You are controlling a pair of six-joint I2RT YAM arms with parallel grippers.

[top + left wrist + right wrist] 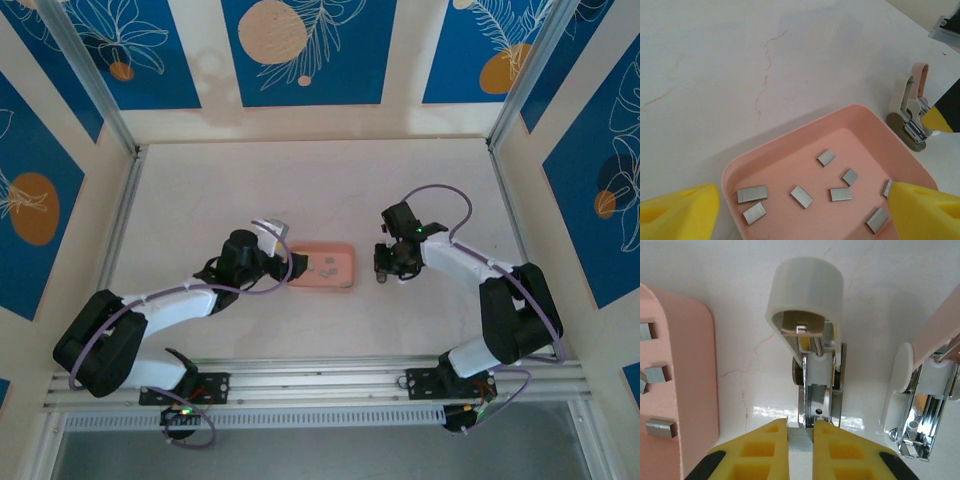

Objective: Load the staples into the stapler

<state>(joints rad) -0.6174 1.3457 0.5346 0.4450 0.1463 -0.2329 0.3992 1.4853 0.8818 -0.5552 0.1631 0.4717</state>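
Pink and shallow, the tray (340,281) sits near the middle of the tabletop (200,190), a little toward its near edge. It holds the loose staples (801,196), about eight short grey strips scattered flat across its floor, none touching the rim. The left end effector (805,190) hovers over the tray's left part with its yellow fingers spread wide and nothing between them. Just off the tray's right side stands the stapler (807,295), its white cap raised and the metal channel beneath it exposed. The right end effector (800,427) is closed tight on a single staple strip (800,440), pinched between its yellow pads right at the near end of that channel; whether the strip touches the metal cannot be told. A pink-and-white chrome piece (920,400) stands just right of the stapler.
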